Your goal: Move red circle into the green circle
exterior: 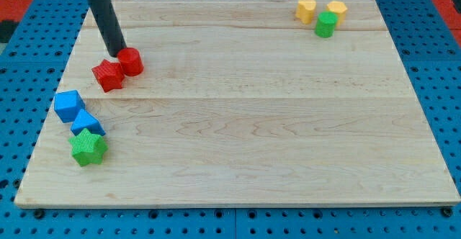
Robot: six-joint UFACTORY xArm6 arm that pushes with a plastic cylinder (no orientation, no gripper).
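Note:
The red circle (132, 61) lies near the view's upper left on the wooden board (245, 124), touching a red star-shaped block (108, 75) at its lower left. My tip (115, 53) stands just left of the red circle, at its upper left edge, touching or nearly touching it. The green circle (325, 25) lies far off at the view's upper right, next to two yellow blocks.
A yellow block (307, 9) and another yellow block (336, 9) sit above the green circle. At the view's lower left are a blue block (68, 105), a second blue block (87, 124) and a green star (88, 147).

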